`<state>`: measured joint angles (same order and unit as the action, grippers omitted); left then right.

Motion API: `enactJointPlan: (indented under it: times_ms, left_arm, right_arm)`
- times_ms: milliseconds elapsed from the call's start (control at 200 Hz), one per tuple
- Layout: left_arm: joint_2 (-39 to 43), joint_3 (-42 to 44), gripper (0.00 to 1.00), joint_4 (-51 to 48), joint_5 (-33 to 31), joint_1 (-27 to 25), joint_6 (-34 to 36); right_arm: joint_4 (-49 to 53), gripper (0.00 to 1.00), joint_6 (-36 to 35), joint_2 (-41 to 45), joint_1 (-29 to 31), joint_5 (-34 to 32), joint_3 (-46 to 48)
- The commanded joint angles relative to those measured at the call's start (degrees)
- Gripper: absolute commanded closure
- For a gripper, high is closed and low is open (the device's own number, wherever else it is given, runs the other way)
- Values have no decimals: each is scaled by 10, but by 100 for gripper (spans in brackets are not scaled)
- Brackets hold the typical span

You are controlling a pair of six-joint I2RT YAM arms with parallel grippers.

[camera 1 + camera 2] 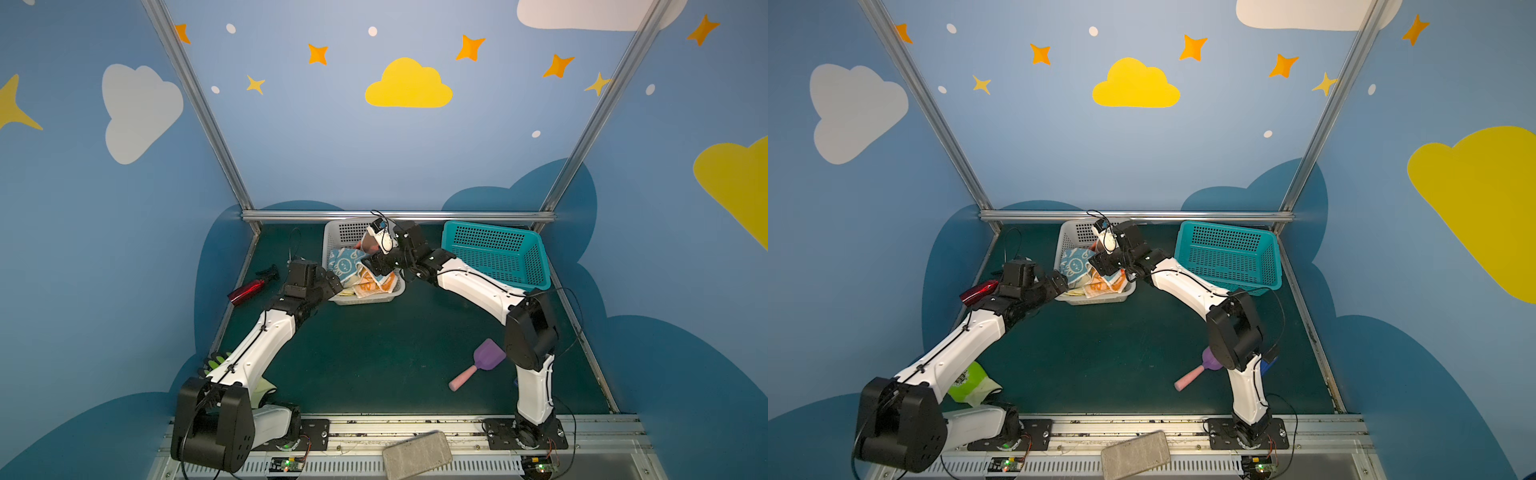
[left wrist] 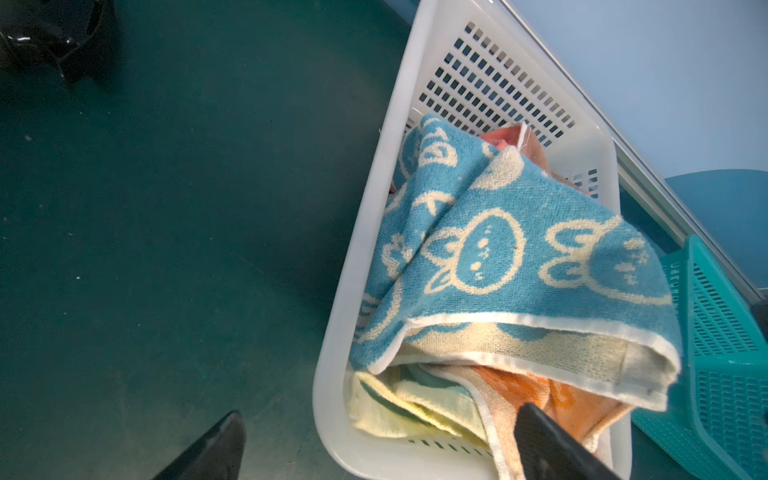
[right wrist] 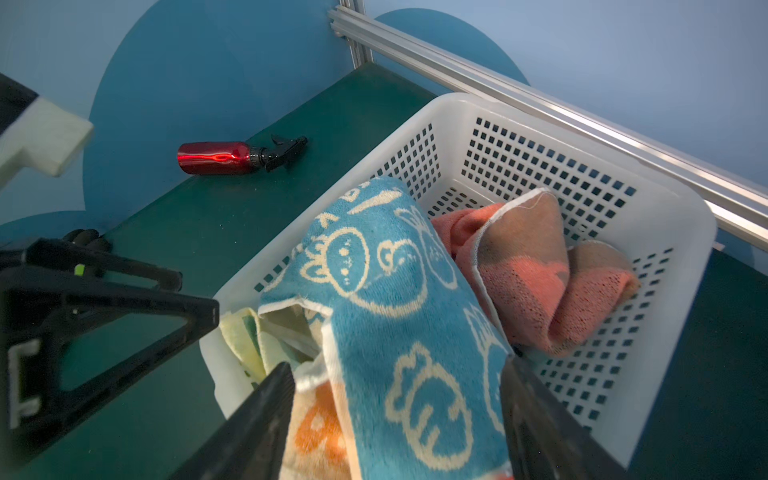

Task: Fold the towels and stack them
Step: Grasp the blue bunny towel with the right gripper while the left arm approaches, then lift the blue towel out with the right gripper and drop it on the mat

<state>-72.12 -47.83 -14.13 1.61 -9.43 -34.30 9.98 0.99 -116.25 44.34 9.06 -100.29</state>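
Right claw (image 3: 395,368): we saw its two fingers standing apart on either side of a fold of the blue rabbit towel (image 3: 374,291). We could not tell whether they pinched the cloth or merely straddled it.
Right arm: in both top views it reached in from the right with its elbow raised and its wrist tipped down into the white basket (image 1: 336,232).
Left claw (image 2: 380,413): its fingers were spread wide. One finger hung over the cloths at the basket's near corner, and the other hung outside the rim over the green mat (image 2: 166,208).
Left arm: we saw it stretched forward from the near left, with its wrist just beside the basket's left wall.
Blue rabbit towel: it lay topmost in the basket, draped over the others.
Orange rabbit towel (image 2: 540,386): it lay under the blue one at the near end, below the left claw's inner finger.
Pale yellow striped towel (image 2: 411,399): it was tucked into the near corner, beneath both.
Salmon towel (image 3: 536,266): it lay crumpled at the basket's far end, beyond the right claw.
Teal basket (image 1: 498,249): it stood to the right, by the rear rail.
Red spray bottle (image 3: 216,157): it lay on its side on the mat, left of the white basket.
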Motion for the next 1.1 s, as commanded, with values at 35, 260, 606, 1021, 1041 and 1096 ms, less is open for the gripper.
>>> enactJointPlan:
  times_ms: [35, 260, 606, 1021, 1041, 1096]
  left_arm:
    - [-9, 13, 0, -7, 3, 6, -9]
    - [-39, 14, 0, 6, 11, 9, -15]
    - [-76, -22, 0, -8, 14, 16, 1]
    - [-105, -86, 0, -7, -29, 23, 39]
    - [-113, -91, 0, -3, -27, 25, 41]
    - [-136, -105, 0, 1, -21, 29, 46]
  right_arm:
    - [45, 26, -5, -42, 6, 8, -52]
    - [50, 52, 11, -79, 11, -1, -88]
    - [-55, 100, 22, 7, 4, -53, -16]
    - [-148, 100, 14, 315, -57, -161, 220]
    - [-144, 100, 12, 331, -59, -167, 229]
    - [-134, 100, 4, 374, -65, -184, 253]
